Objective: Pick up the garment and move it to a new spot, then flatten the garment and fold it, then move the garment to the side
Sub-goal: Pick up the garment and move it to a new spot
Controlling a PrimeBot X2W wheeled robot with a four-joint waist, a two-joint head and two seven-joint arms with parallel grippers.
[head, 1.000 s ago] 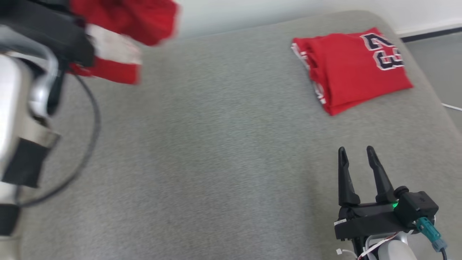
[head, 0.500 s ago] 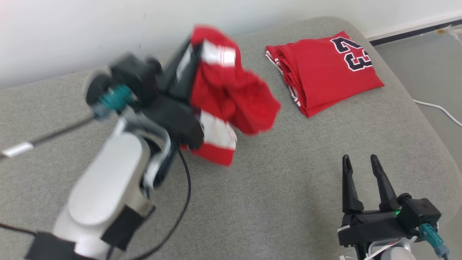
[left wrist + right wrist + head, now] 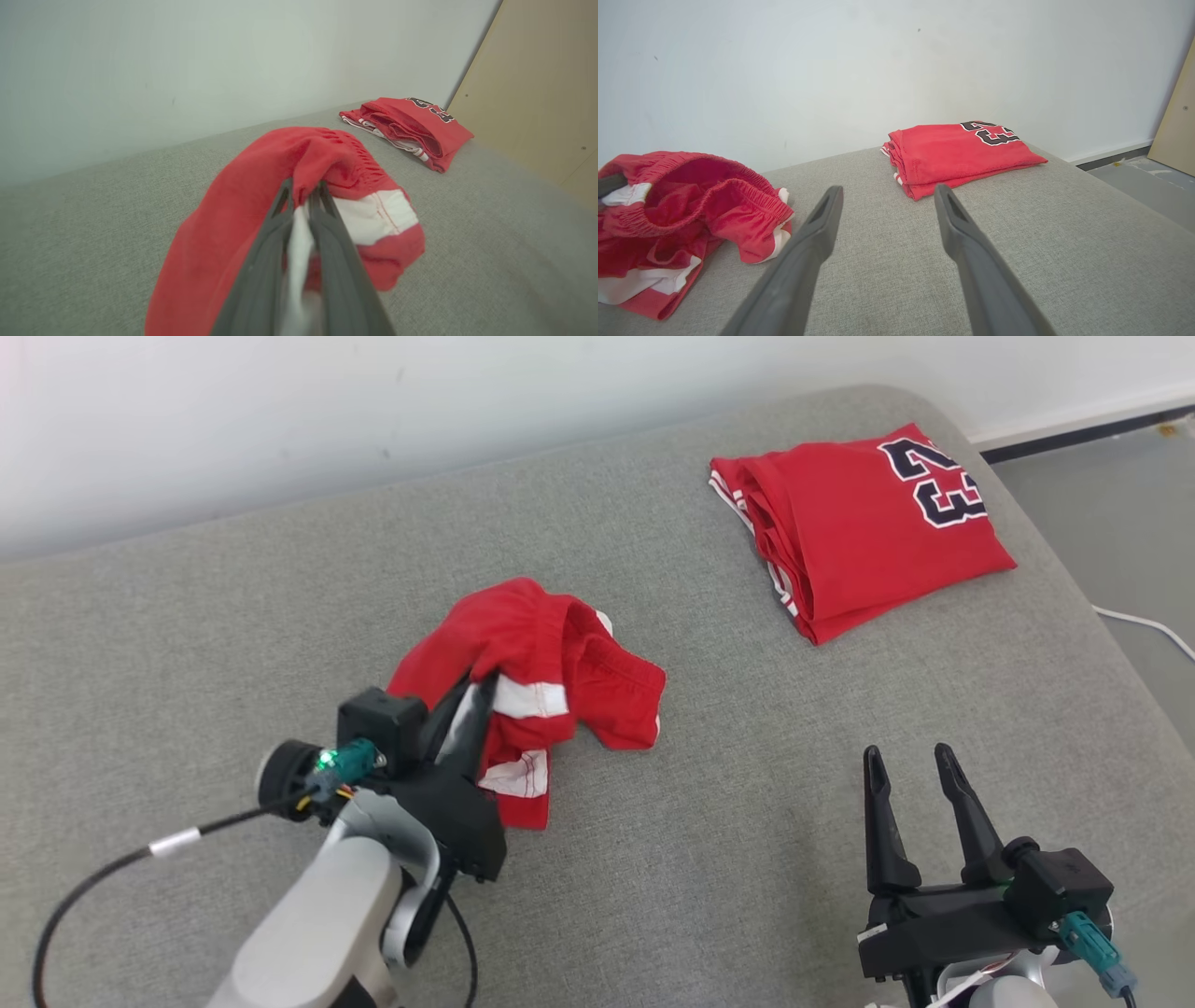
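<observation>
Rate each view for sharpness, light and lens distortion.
Head view: sharp throughout, with soft, even light; the wall is washed pale at the upper left. Left wrist view: the left hand smears out of focus toward the bottom edge, while the red shorts it grips look fairly crisp. Right wrist view: sharp on the folded jersey; the wide lens stretches the right hand.

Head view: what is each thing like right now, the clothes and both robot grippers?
red shorts with white stripes: crumpled in a heap on the grey fabric cushion, not flattened.
red jersey with dark number 23: folded, lying near the cushion's far right corner, nothing touching it.
left gripper: shut, pinching the shorts' fabric.
right gripper: open, holding nothing, apart from both clothes.
</observation>
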